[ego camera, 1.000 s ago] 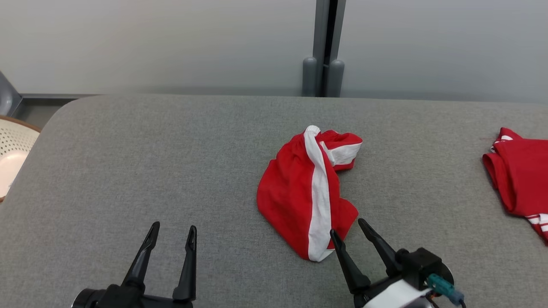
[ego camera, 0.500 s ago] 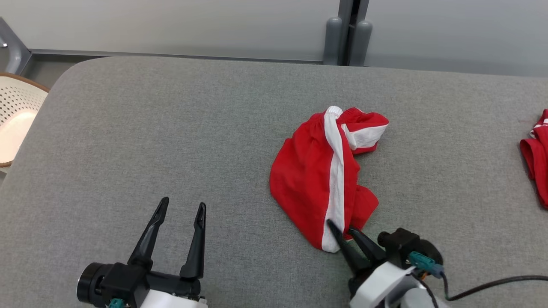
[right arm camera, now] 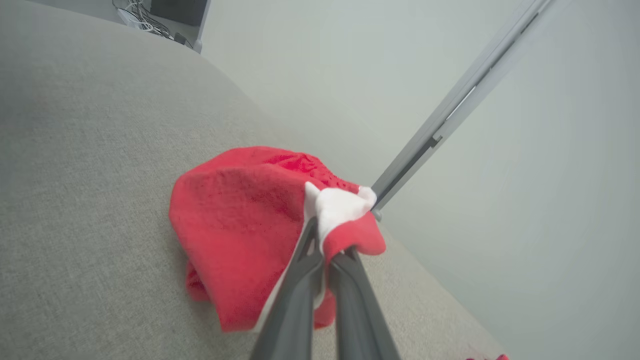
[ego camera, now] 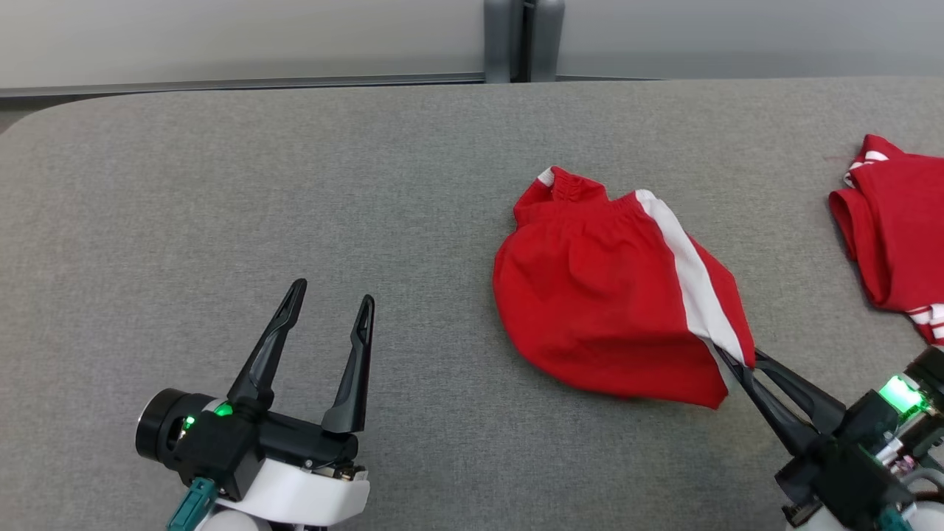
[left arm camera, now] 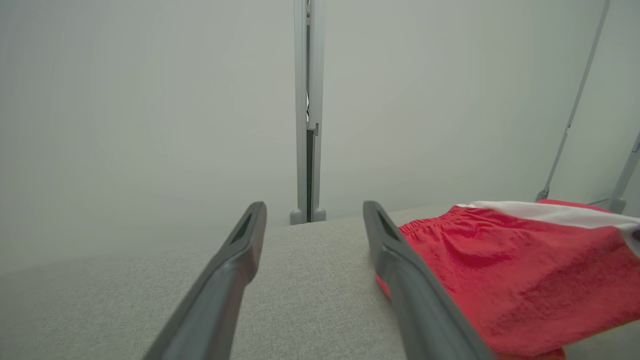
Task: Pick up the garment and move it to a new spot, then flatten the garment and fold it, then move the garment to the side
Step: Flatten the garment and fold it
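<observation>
The garment (ego camera: 612, 295) is a pair of bright red shorts in a soft, slightly textured cloth, with a gathered elastic waistband at its far edge and a broad white stripe running down one side. It lies right of the middle of the grey fabric-covered surface (ego camera: 295, 184), spread into a rounded, puffed shape rather than flat. Its waistband points away from the robot and its white stripe slants toward the near right.

The right fingers (ego camera: 740, 366) are clenched together on the near right corner of the garment, just where the white stripe ends. In the right wrist view the white and red cloth (right arm camera: 340, 210) is bunched over the tips of these fingers (right arm camera: 300, 290), and the held corner is raised so that the fabric tents up from the surface. The rest of the shorts sags down to rest on the grey cover.

The left fingers (ego camera: 355, 361) are spread wide and released, grasping nothing. They hover over bare surface at the near left, well apart from the garment. In the left wrist view the shorts (left arm camera: 505, 270) show to the right of these fingers (left arm camera: 235, 260), with the red edge partly behind one of them.

A second red garment (ego camera: 896, 221) with white trim lies at the right edge of the surface, apart from the shorts. Small green lights glow on both wrists
</observation>
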